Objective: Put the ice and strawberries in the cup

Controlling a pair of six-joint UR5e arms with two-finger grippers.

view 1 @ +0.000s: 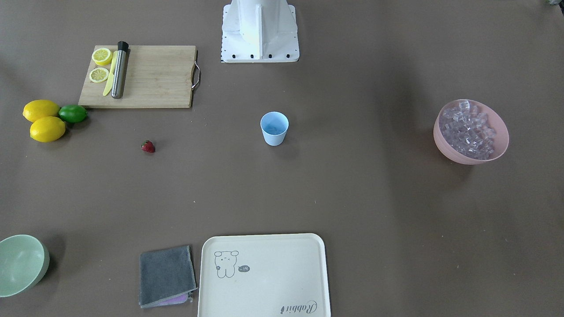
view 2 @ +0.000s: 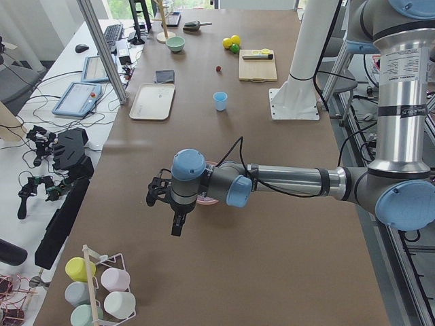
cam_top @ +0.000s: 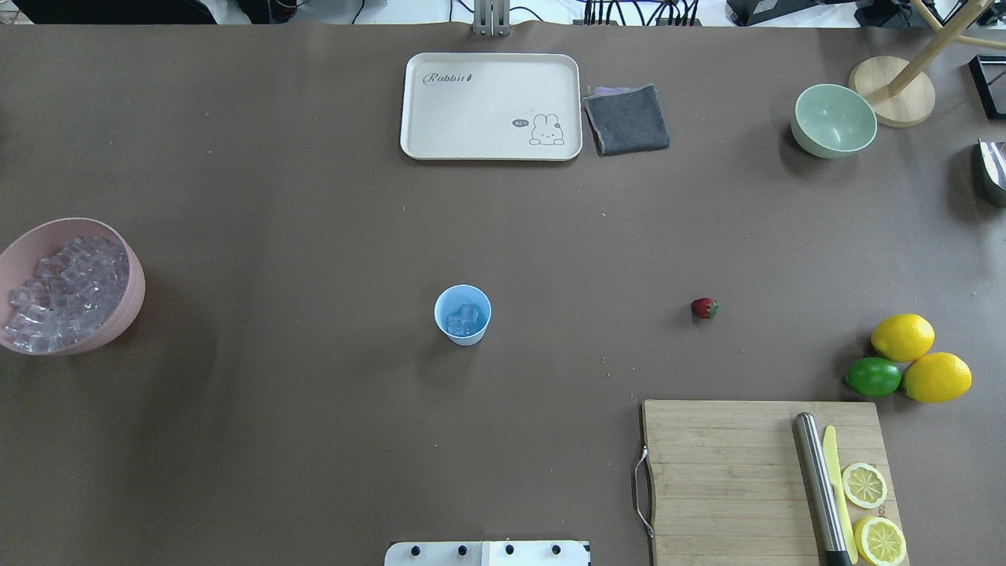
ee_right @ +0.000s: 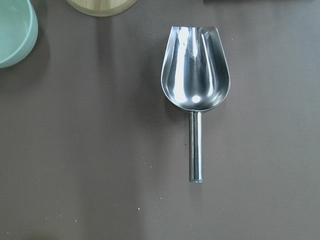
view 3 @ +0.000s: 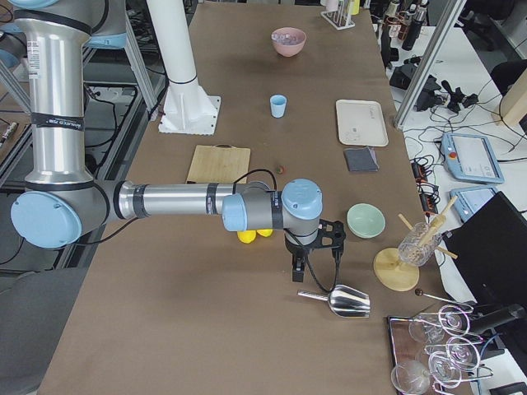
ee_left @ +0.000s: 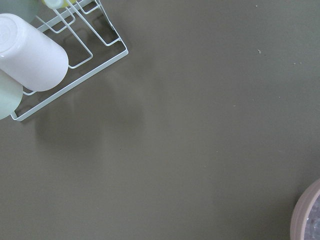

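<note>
The light blue cup point(cam_top: 463, 314) stands mid-table with a few ice cubes point(cam_top: 462, 319) in it. More ice point(cam_top: 63, 289) fills the pink bowl point(cam_top: 135, 292) at the table's left end. The strawberry point(cam_top: 704, 308) lies on the table to the right of the cup. My left gripper point(view 2: 175, 224) shows only in the exterior left view, hanging beyond the pink bowl; I cannot tell its state. My right gripper point(view 3: 300, 271) shows only in the exterior right view, above a steel scoop point(ee_right: 196, 90) lying on the table; I cannot tell its state.
A cutting board point(cam_top: 731, 479) carries a steel muddler point(cam_top: 817, 487), a yellow knife and lemon halves. Two lemons and a lime point(cam_top: 872, 376) lie beside it. A cream tray point(cam_top: 491, 106), grey cloth point(cam_top: 627, 119) and green bowl point(cam_top: 833, 120) sit at the far edge. A cup rack point(ee_left: 70, 55) stands near the left gripper.
</note>
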